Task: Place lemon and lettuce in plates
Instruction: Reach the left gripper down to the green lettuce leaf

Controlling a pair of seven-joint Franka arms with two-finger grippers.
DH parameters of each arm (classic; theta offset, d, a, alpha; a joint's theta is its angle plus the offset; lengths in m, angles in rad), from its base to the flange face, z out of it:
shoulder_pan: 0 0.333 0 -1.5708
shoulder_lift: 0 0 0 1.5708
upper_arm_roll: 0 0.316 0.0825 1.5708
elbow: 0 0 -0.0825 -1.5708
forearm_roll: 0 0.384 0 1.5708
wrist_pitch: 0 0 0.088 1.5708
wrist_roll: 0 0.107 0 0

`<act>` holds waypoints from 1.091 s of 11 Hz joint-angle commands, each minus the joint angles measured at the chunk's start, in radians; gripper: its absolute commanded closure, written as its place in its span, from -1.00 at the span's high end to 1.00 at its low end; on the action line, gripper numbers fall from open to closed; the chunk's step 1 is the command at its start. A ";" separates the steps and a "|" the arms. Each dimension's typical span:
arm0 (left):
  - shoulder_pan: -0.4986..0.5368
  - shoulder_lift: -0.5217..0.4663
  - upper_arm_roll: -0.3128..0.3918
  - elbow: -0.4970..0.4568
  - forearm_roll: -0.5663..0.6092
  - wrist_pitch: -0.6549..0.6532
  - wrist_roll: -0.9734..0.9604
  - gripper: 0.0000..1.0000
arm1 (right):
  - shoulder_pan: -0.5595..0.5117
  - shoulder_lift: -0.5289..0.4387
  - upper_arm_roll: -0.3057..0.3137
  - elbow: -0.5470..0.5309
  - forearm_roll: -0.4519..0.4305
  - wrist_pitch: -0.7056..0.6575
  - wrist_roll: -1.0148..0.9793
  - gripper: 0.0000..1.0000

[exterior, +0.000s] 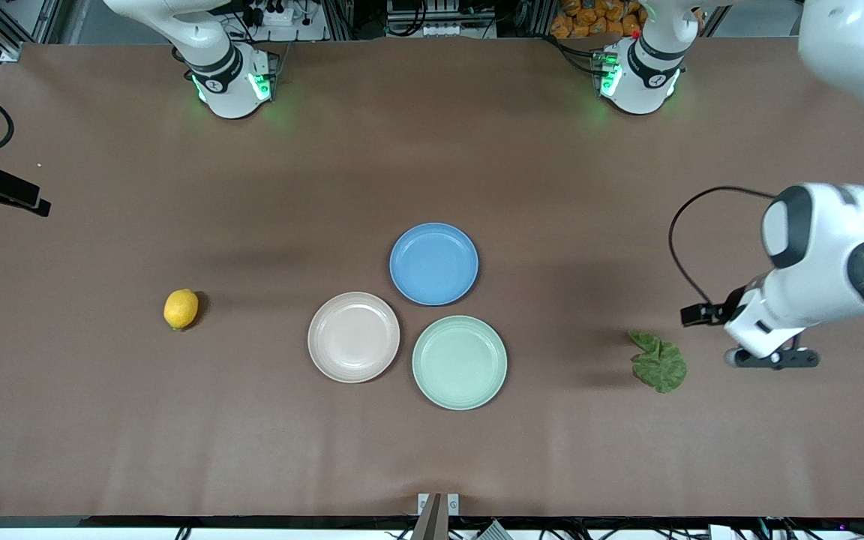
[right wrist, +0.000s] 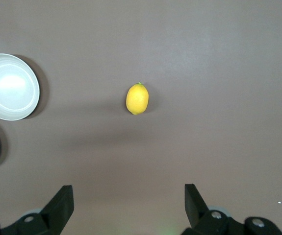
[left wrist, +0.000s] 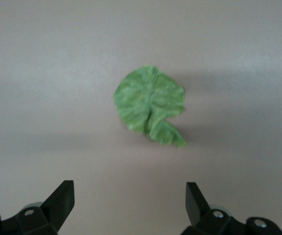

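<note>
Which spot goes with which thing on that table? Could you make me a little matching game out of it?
Things:
1. lemon
2. lettuce
3. blue plate
4. mint green plate

Places:
A. toward the left arm's end of the table
B. farthest of the three plates from the front camera
C. toward the right arm's end of the table
D. nearest plate to the front camera

Pairs: 1-C, 2-A, 3-B, 4-D

Even overhead light falls on the matte brown worktop, casting soft shadows; the wrinkly green lettuce leaf looks blurred in the left wrist view.
</note>
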 commanded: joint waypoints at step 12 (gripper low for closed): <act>-0.044 0.299 -0.002 0.036 0.083 0.345 -0.007 0.97 | -0.030 0.186 0.004 -0.089 0.060 0.250 -0.120 1.00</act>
